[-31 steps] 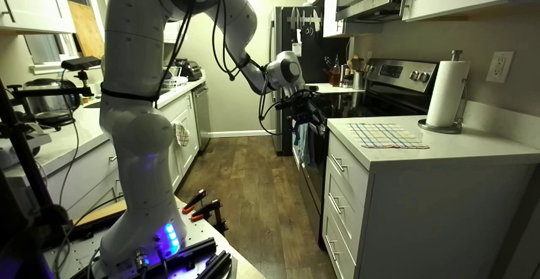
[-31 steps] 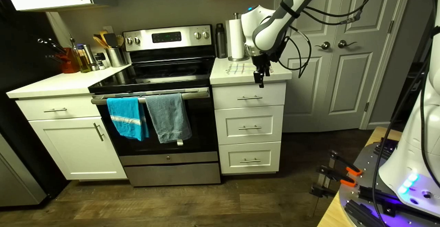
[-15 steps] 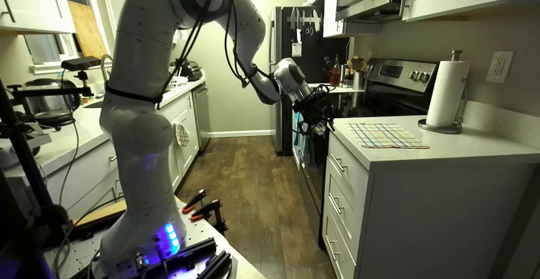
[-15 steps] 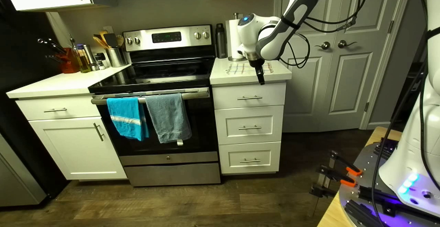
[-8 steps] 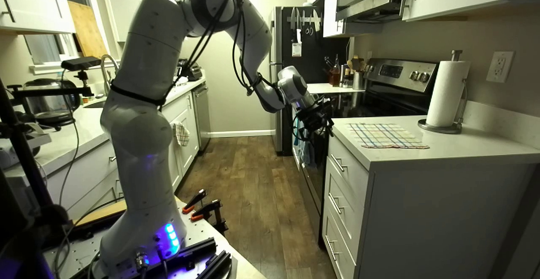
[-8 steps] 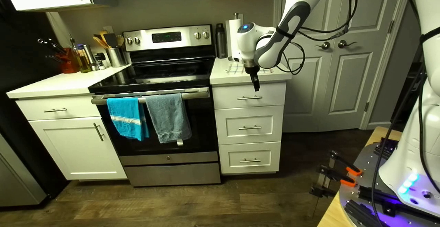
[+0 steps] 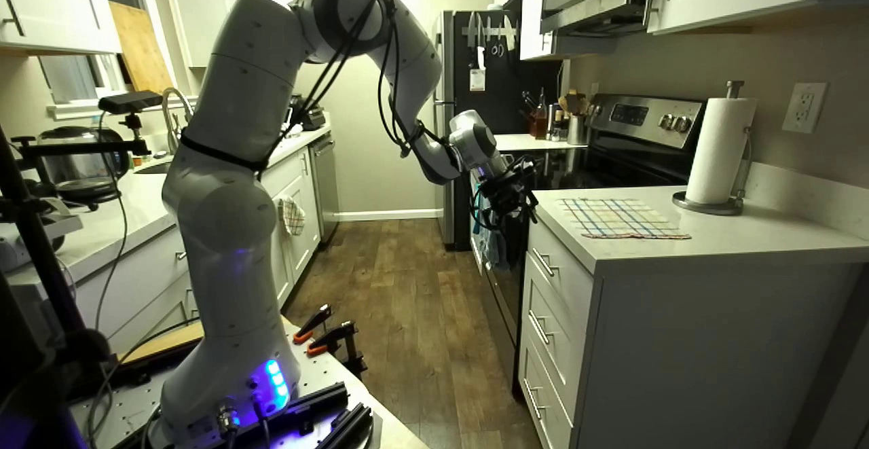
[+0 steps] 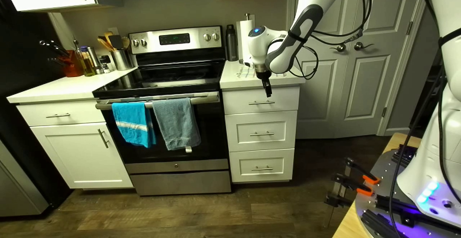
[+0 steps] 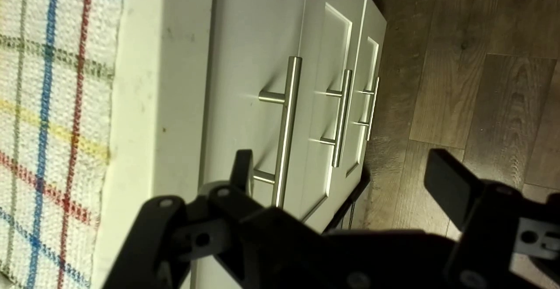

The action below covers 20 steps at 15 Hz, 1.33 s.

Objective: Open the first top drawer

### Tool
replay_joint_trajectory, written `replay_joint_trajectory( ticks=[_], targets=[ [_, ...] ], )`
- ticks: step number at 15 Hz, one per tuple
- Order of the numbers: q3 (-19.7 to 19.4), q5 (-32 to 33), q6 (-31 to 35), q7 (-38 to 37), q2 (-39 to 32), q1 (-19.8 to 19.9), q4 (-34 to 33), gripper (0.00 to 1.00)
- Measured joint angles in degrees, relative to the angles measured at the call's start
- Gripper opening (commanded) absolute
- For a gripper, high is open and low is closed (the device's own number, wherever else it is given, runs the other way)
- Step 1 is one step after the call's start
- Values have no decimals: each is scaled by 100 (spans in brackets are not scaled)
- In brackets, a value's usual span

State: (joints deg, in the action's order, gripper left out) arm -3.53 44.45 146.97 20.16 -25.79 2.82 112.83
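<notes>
We see the top drawer (image 8: 252, 96) shut, its plain white front directly beneath the counter (image 7: 767, 231) and just right of the stove (image 8: 176, 71) in an exterior view; its metal handle (image 9: 286, 127) runs level across that front; we find the gripper (image 9: 343, 166) above the handle, near it but apart, slanting down toward the cabinet (image 7: 706, 347); in the wrist view its fingers (image 9: 448, 188) stand wide apart, released (we see the handle between them, closer to the finger on the counter side). Below the top drawer we see the middle drawer (image 8: 262, 143) and the bottom drawer (image 8: 262, 158), both shut; on the counter a checked cloth (image 7: 621, 219) lies flat, with a paper towel roll (image 7: 718, 153) standing upright near it; beside the roll stands a dark bottle (image 8: 231, 43), on the side toward the stove. Farther out, a blue towel (image 8: 132, 123) and a grey towel (image 8: 176, 124) hang side by side from the oven bar (image 8: 207, 100); the arm (image 7: 237, 116) stands on a table (image 8: 347, 227) and reaches down toward the cabinet; at the table's edge we see orange-tipped clamps (image 8: 351, 184); well across the stove, on another counter (image 8: 72, 88), stands a metal pot (image 8: 121, 61) of kitchen tools (image 8: 116, 41).
</notes>
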Motion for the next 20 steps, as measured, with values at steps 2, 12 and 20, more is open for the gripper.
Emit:
replay_joint_trajectory(
  ticks=[2,12,20],
  targets=[
    [1,0,0,0,0,0,0,100],
    [2,-6,-2,16,-416,52,-355,100],
    [185,-604,-20,786,-1534,282,-1438,100]
  ],
)
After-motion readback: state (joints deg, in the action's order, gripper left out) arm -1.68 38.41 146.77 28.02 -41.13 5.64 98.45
